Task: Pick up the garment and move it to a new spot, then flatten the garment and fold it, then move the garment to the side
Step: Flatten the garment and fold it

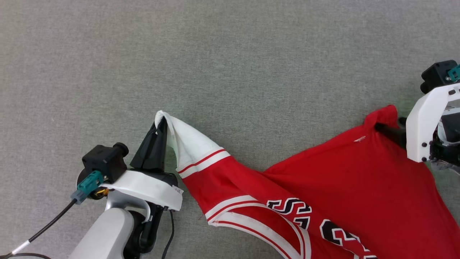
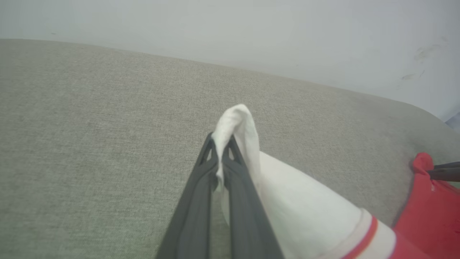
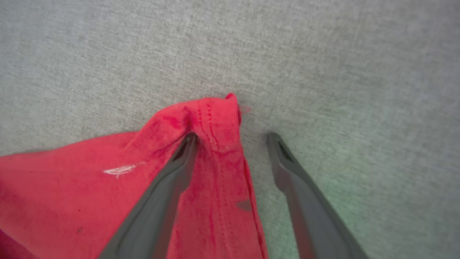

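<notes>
In the head view, the garment (image 1: 341, 169) is being spread print-up across the grey cloth surface (image 1: 230, 54); flattening is judged to be the step in hand. In the left wrist view, the white sleeve (image 2: 240, 126) is being pinched at its tip by the fully closed left gripper (image 2: 220, 144). In the right wrist view, the red hem corner (image 3: 215, 118) is being straddled by the wide-open right gripper (image 3: 233, 136), with nothing being gripped. Closing on that corner is being called for next.
</notes>
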Robot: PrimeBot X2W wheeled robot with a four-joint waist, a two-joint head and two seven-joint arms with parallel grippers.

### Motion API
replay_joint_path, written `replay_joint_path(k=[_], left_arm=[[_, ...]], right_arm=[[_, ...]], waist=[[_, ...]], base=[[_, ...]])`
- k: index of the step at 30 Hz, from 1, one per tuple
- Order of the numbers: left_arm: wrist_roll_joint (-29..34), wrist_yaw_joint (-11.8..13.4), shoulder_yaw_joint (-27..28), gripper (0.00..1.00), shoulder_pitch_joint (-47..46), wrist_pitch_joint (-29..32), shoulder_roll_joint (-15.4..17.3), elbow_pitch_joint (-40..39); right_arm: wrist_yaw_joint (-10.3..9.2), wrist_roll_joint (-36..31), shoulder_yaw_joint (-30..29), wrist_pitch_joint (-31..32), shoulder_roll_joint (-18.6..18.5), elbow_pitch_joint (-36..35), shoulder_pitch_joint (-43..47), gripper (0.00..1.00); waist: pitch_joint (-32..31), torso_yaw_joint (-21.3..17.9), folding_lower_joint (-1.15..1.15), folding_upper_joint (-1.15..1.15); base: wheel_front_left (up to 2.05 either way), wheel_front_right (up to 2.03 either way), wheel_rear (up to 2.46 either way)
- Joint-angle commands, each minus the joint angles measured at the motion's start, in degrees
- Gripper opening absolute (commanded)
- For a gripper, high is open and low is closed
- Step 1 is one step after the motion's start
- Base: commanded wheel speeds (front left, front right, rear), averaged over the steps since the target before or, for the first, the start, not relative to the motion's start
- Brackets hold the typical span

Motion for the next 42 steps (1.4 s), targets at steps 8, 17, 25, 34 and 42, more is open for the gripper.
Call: replay_joint_path(k=[8, 17, 25, 34, 42], left_arm=[[-0.41, -0.93, -0.46, 0.00, -1.08, -0.65, -0.39, 2.36], [-0.77, -1.65, 1.42, 0.00, -4.25, 0.29, 2.13, 4.04], [-1.19, -3.82, 2.99, 0.00, -16.84, 2.96, 2.80, 11.85], [1.36, -6.46, 1.54, 0.00, -36.54, 7.93, 2.53, 23.47], [4.68, -7.78, 1.00, 0.00, -53.18, 7.81, 2.07, 29.65]], right_arm=[[0.05, 2.75, 5.96, 3.17, 1.32, 5.57, 2.40, 0.00], [-0.03, 1.23, 6.09, -8.42, -1.92, 4.32, -5.02, 0.00], [-0.02, -1.95, 4.91, -16.81, -0.52, 9.60, -9.65, 0.00], [-0.03, -4.39, 3.88, -18.92, 1.82, 14.44, -20.44, 0.00], [-0.03, -6.61, 1.40, -21.60, 1.00, 15.24, -32.48, 0.00]], waist=[[-1.19, 0.39, -0.01, 0.00], [-7.12, -1.17, -0.01, 0.00], [-14.49, -3.25, -0.01, 0.00], [-15.48, -6.12, -0.01, 0.00], [-10.24, -7.28, -0.01, 0.00]], base=[[0.00, 0.00, 0.00], [0.00, 0.00, 0.00], [0.00, 0.00, 0.00], [0.00, 0.00, 0.00], [0.00, 0.00, 0.00]])
